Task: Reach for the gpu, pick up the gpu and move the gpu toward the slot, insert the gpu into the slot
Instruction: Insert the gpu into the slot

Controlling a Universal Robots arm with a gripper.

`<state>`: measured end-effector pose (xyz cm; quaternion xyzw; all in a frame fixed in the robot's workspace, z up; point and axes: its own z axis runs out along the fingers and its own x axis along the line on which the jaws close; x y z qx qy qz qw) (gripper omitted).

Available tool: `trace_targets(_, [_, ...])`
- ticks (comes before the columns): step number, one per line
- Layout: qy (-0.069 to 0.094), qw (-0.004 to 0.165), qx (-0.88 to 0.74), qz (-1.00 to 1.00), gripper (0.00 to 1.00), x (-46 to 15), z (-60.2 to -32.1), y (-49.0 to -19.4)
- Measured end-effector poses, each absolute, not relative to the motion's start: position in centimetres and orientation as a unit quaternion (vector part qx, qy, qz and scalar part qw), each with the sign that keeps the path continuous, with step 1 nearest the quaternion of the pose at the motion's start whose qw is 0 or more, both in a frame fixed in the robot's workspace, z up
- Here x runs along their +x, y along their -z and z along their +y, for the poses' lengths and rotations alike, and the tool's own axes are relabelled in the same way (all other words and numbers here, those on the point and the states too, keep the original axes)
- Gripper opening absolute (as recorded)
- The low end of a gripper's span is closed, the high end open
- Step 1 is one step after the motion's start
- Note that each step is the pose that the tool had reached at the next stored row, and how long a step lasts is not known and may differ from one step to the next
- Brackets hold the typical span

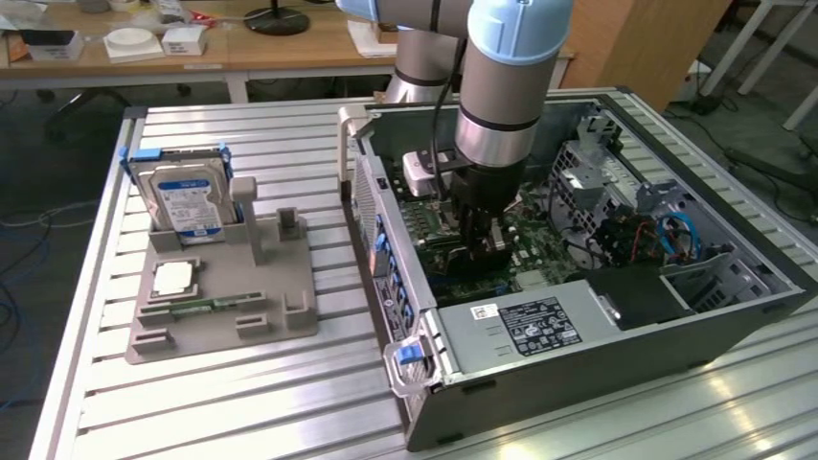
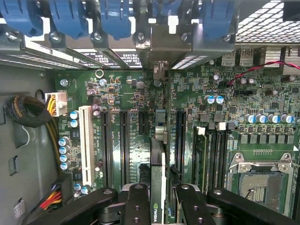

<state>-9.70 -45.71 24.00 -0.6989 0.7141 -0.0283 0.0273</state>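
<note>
The gripper is clenched on the gpu, held edge-on over the motherboard inside the case. From the exterior view the arm hides the card partly. At centre left of that view a hard drive stands on a grey holder.

Long light wooden desk runs across the upper left, dark grey floor below it, ribbed aluminium bench up front.
</note>
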Motion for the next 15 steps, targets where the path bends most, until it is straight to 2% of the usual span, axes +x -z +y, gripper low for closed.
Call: trace_targets(15, [0.028, 0.028, -0.699, 0.714, 0.27, -9.72, -45.70, -23.96])
